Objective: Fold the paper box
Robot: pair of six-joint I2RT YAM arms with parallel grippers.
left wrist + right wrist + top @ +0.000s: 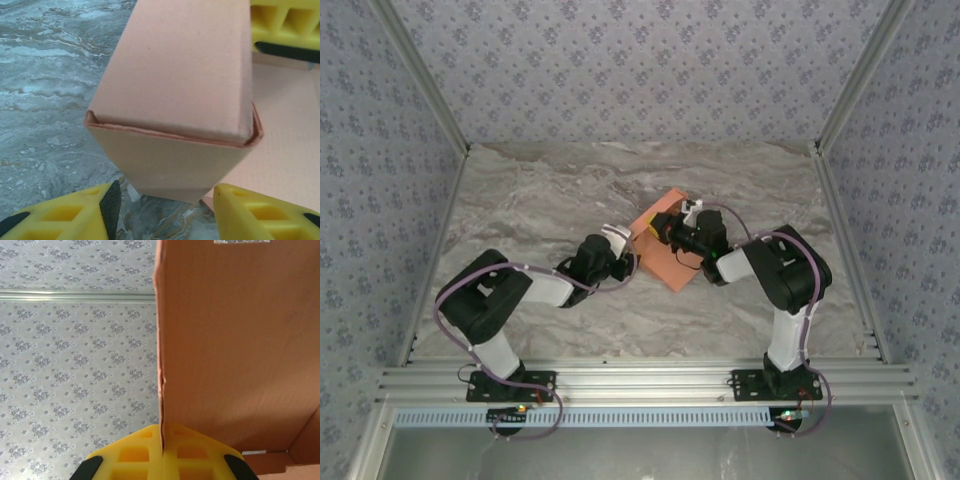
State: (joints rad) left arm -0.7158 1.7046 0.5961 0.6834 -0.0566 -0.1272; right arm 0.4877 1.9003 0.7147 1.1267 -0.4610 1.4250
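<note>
Quick look from my end. There's exactly one paper box (658, 252), a piece of plain orange-salmon thin card, and it sits about mid-worktop, a touch right of centre, right between the tips of the two arms. It's half folded. Part of it lies flat on the grey marbled worktop (540, 200), and another part stands up as a wall.

On the left wrist cam the paper box (175, 75) shows a broad smooth panel ending in a sharp crease. A tapered flap is bent under that crease, with little raw card edges peeking out at both corners. The flat sheet runs off to the right of it.

The left fingers (85, 215) are yellow with black pads. They're spread apart, with the tip of that flap just ahead of the gap between them, and I can't see them touching it. The right fingers (285, 25) poke in at the top right corner of that cam.

On the right wrist cam the right fingers (162, 452) are pressed together, pinching the thin edge of an upright panel of the paper box (235, 340). Flowery grey wallpaper (75, 365) is behind it.

Count: one box, two arms (left arm (510, 295), right arm (785, 275)), and two fingers on each.
</note>
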